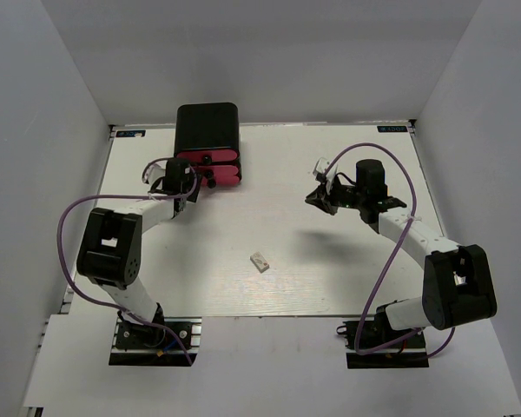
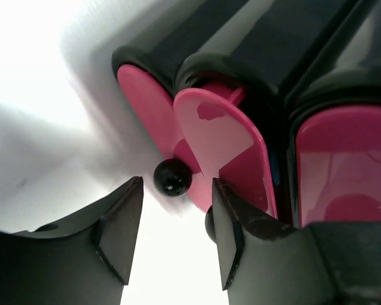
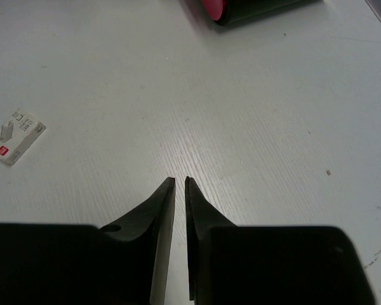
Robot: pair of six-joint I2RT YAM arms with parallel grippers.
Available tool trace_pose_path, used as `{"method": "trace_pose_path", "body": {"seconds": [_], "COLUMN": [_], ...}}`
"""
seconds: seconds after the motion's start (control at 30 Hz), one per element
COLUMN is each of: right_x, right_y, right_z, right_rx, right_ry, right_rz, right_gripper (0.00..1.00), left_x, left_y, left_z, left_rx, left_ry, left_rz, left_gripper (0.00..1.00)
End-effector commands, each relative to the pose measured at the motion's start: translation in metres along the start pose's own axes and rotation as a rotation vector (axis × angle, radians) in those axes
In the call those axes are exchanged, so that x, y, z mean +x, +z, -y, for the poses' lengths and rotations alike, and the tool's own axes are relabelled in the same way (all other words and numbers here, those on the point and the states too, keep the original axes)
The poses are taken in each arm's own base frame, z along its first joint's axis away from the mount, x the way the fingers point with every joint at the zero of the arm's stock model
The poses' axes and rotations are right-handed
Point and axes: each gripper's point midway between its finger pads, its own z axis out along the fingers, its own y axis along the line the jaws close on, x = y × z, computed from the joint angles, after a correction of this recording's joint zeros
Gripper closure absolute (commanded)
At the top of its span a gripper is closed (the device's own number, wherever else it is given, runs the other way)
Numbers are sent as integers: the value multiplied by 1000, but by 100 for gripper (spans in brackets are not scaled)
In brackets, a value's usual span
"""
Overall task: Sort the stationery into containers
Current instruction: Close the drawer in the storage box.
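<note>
The black box (image 1: 207, 129) stands at the back left, its pink drawers (image 1: 214, 167) facing me. In the left wrist view three pink drawers show; the middle drawer (image 2: 223, 143) sticks out further than its neighbours. My left gripper (image 1: 189, 185) is open at the drawer fronts. A small black knob (image 2: 172, 176) sits just ahead of its fingertips (image 2: 132, 203), untouched. A second knob (image 2: 209, 223) is half hidden behind the right finger. A tiny whitish block (image 1: 260, 261) lies mid-table and shows in the right wrist view (image 3: 17, 136). My right gripper (image 1: 318, 198) is shut and empty above bare table (image 3: 180, 180). The other pieces are hidden.
White walls enclose the table on three sides. A corner of the black box (image 3: 254, 9) shows at the top of the right wrist view. A sliver of blue (image 2: 274, 173) shows in the gap beside the middle drawer.
</note>
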Motion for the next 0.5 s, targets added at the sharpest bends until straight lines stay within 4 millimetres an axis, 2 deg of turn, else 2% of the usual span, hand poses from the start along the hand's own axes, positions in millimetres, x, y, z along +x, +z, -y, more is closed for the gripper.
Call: {"method": "trace_pose_path", "body": {"seconds": [0.0,0.23,0.27,0.3,0.47], "right_x": [-1,1,3,2,2], "right_y": [-2,-2,-1,-2,-3], "right_z": [2,1,1,2,2], "right_rx": [7,6,5,9,9], "right_ry": [-7,-8,-4,-8,-12], "right_rz": [5,1,-4,-1,-2], "right_gripper": [82,82,82,82,82], "left_x": [-5,1,0,-2,1], "left_y": [2,5,5,8,7], "left_z": [30,31,38,33,36], "left_rx": [86,93,110,100,112], "left_ry": [-28,-26,-30,-33,-34], "left_rz": [0,-31,-27,-31,-48], "left_gripper": [42,35,33,31,31]}}
